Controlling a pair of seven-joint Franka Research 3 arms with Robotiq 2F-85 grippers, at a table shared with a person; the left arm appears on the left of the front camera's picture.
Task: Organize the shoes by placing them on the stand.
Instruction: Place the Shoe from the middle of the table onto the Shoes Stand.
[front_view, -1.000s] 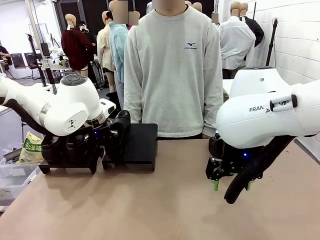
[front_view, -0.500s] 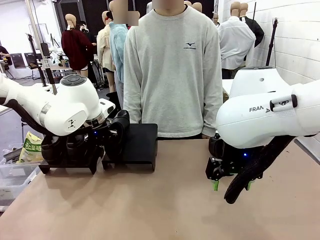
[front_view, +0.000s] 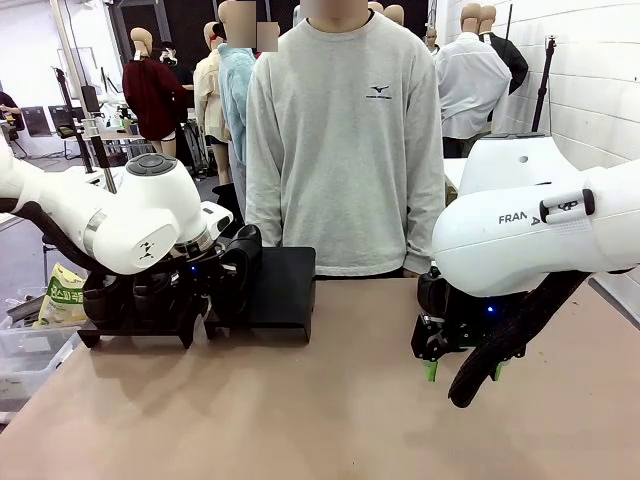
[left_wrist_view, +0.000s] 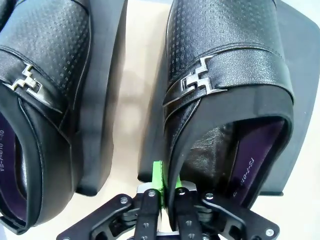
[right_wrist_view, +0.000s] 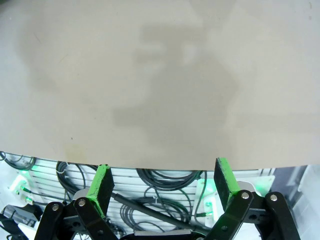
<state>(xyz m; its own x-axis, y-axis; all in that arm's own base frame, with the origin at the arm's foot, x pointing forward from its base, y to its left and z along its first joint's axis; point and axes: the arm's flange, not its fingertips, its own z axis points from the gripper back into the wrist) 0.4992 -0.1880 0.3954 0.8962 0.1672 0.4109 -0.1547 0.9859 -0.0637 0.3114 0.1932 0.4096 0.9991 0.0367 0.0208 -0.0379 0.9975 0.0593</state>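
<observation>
I have the left gripper (left_wrist_view: 167, 192) pinched on the side wall of a shoe (left_wrist_view: 225, 95) near its heel, one green pad (left_wrist_view: 157, 175) outside the collar and the other finger inside the opening. That shoe sits toe-away on the right black stand (left_wrist_view: 295, 100), its sole seemingly down on the platform, though I cannot tell whether the full weight has settled. A second shoe (left_wrist_view: 40, 100) with the same metal buckle rests on the left stand (left_wrist_view: 107, 100), with a strip of bare table (left_wrist_view: 135, 100) between the two platforms. From the front, the left arm (front_view: 130, 225) hangs over the stands (front_view: 285, 290) at the far left of the table, to the left of the person (front_view: 345, 140) in the grey sweatshirt. The right gripper (right_wrist_view: 162, 187) hangs spread wide and empty above the near right table edge, cables visible below. I judge this to be the end of the placing step: the shoe is where it belongs and only the release remains. Next I would open the fingers gently, then lift straight back so the inner finger clears the collar without dragging the shoe off its platform.
</observation>
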